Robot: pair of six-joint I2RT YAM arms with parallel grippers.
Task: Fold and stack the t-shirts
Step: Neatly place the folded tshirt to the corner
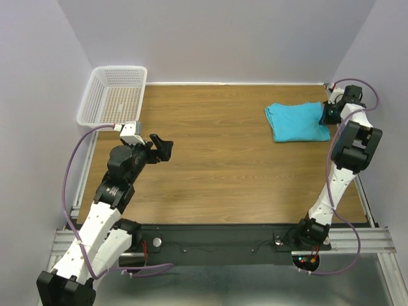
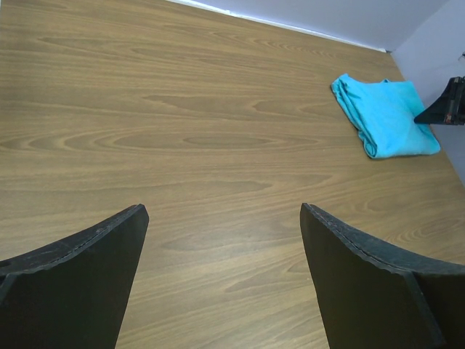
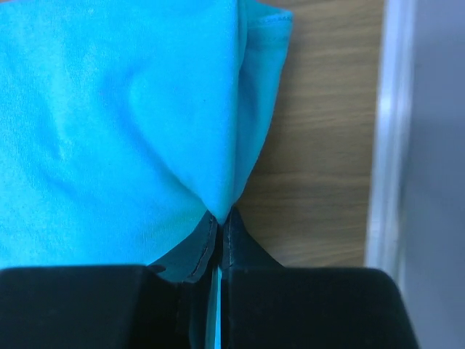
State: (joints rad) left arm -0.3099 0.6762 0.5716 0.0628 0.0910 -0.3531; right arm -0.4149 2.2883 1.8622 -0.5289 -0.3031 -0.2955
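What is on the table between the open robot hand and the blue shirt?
Nothing: only bare wooden table lies between the left gripper and the shirt, as the top view shows.

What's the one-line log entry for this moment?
shirt: folded, far right | right gripper: shut on shirt edge | left gripper: open, holding nothing | basket: far left corner

The bench [image 1: 217, 166] is wood-grain laminate, smooth with a faint sheen. The t-shirt [image 1: 297, 122] at far right is soft turquoise knit cloth, matt and gently creased. The left fingers [image 2: 73, 283] are matt black plastic with slightly rough edges, and the right fingers [image 3: 254, 291] look alike. The basket [image 1: 115, 95] at far left is white plastic mesh. The near rail [image 1: 357, 237] is dull silver metal.
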